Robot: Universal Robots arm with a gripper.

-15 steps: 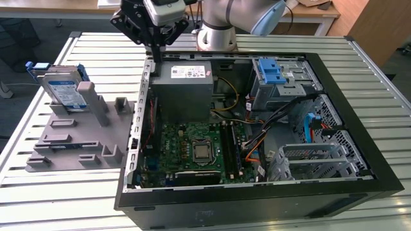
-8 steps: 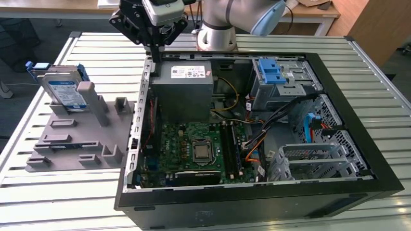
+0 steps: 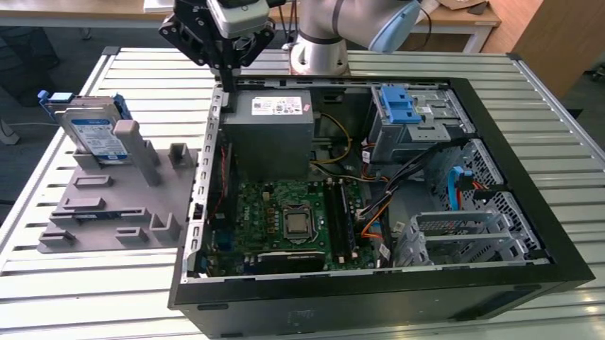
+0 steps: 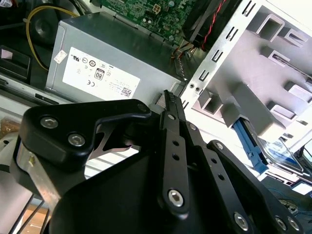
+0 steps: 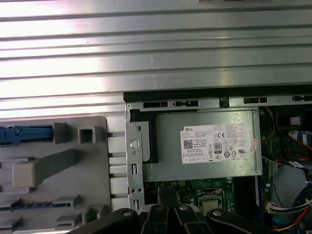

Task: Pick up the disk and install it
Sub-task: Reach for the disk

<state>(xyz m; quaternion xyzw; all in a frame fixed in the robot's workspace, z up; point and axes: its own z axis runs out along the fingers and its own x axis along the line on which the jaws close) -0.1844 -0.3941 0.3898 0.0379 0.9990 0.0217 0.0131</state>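
The disk [image 3: 95,136] stands on its edge in a grey holder [image 3: 113,205] on the counter [image 3: 85,283], at the exterior view's left. A grey post hides part of it, and its blue frame sticks out on top. The black end effector [image 3: 227,69] is closed with nothing in it. It hangs over the far left corner of the open computer case [image 3: 534,184], beside the grey power supply [image 3: 269,138], well apart from the disk.

Exterior view looks down obliquely on the open computer case [image 3: 492,234]; both wrist views, nearer, share its power supply [image 4: 107,58] [image 5: 204,165].
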